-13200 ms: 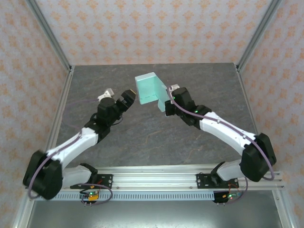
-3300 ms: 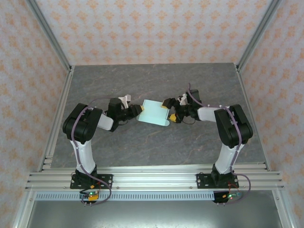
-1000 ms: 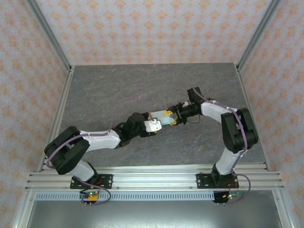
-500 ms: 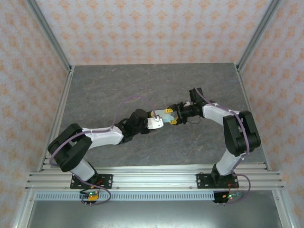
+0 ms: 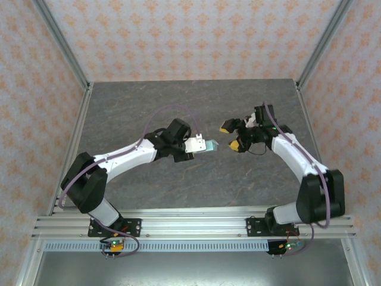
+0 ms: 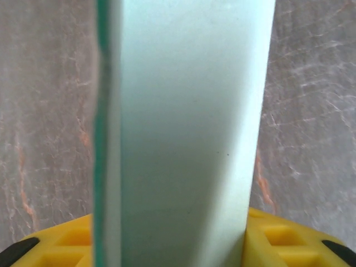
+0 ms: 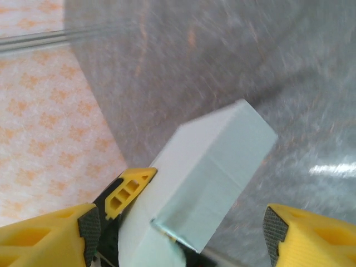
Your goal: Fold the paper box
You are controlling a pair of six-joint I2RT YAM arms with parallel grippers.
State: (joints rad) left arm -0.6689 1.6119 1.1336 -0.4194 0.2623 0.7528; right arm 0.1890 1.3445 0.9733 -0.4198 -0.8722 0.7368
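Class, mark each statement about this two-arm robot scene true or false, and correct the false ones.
1. The left gripper is shut on the paper box. True.
2. The right gripper clamps the box too. False: its fingers are spread open, apart from the box.
3. The box is a flat, unfolded sheet. False: it is folded into a rectangular box shape.
4. The table has a dark grey, marbled surface. True.
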